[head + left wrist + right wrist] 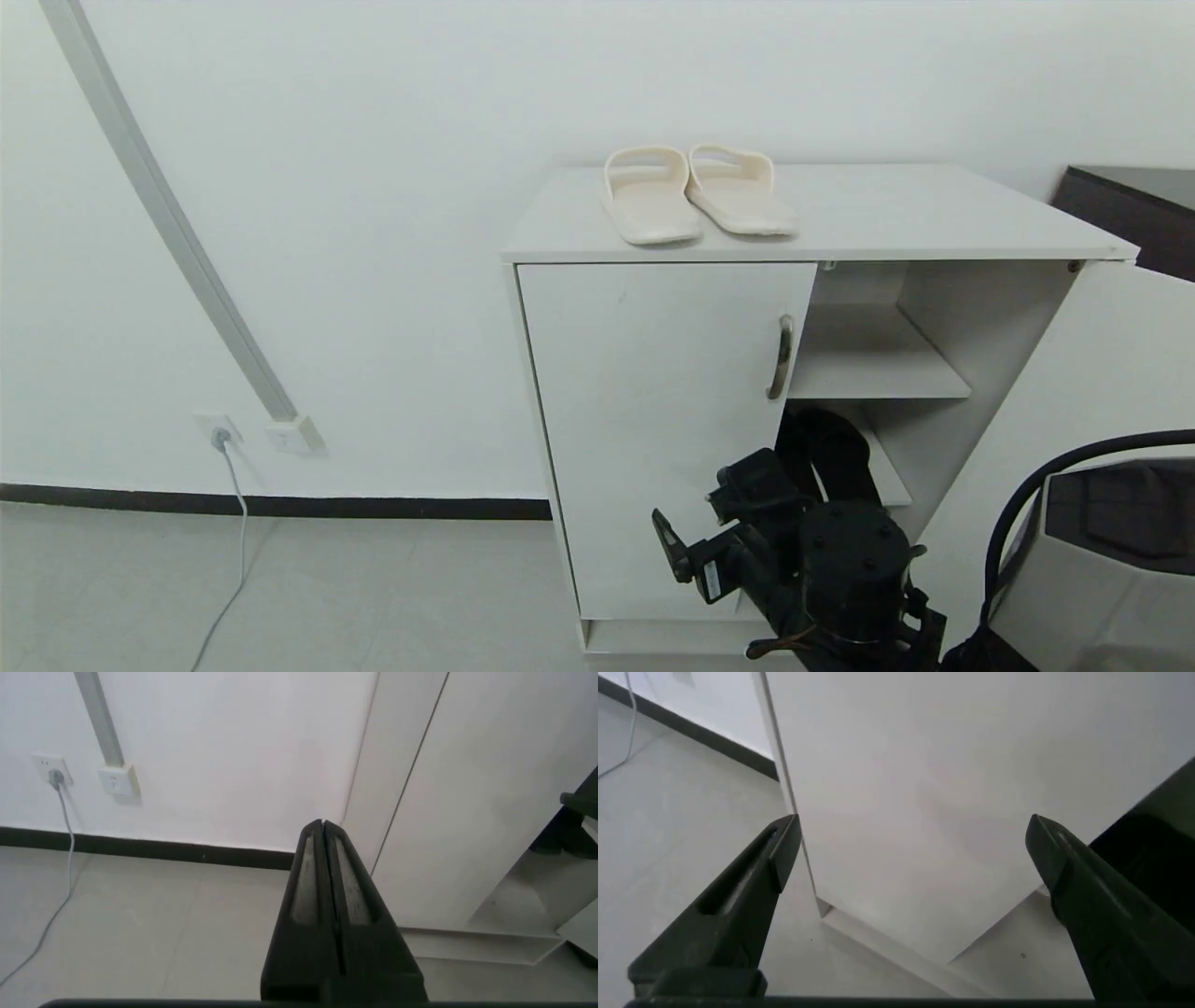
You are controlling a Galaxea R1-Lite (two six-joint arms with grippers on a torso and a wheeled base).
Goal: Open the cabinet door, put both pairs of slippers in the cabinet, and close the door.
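A pair of beige slippers (695, 194) lies on top of the white cabinet (915, 215). The cabinet's left door (653, 420) is closed, its handle (780, 357) at the inner edge. Its right door (1074, 392) is swung open, showing two shelves. A black shape (826, 448) on the lower shelf looks like the black slippers; it also shows dark at the edge (579, 826). My right gripper (709, 518) (910, 826) is open, low and close in front of the closed door. My left gripper (322, 835) is shut on nothing, pointing at the cabinet's left side.
Grey tiled floor (280, 597) lies open to the left of the cabinet. A wall socket (219, 434) with a cable (233, 541) trailing to the floor is on the wall there. Dark furniture (1130, 215) stands behind the cabinet at the right.
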